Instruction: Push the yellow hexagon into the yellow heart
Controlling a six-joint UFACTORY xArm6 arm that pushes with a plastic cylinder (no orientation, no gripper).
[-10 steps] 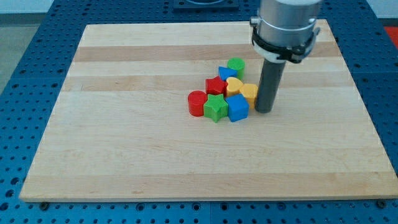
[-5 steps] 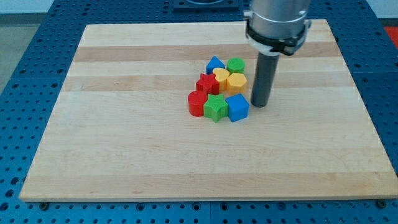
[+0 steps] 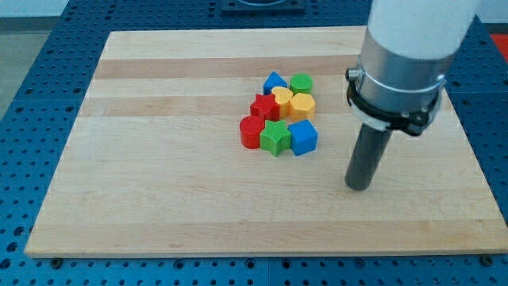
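Note:
The yellow hexagon [image 3: 302,105] sits in a cluster of blocks at the middle of the wooden board [image 3: 159,175]. It touches the yellow heart [image 3: 282,97] on its left. My tip [image 3: 359,187] rests on the board well to the lower right of the cluster, apart from every block. The arm's grey body hides part of the board's right side.
The cluster also holds a blue block [image 3: 275,81] and a green cylinder [image 3: 301,83] at the top, a red star [image 3: 264,107], a red cylinder [image 3: 252,132], a green star [image 3: 275,137] and a blue cube [image 3: 303,137].
The yellow hexagon and heart were pushed up and left into the cluster. My tip has since moved away to the lower right, off the blocks.

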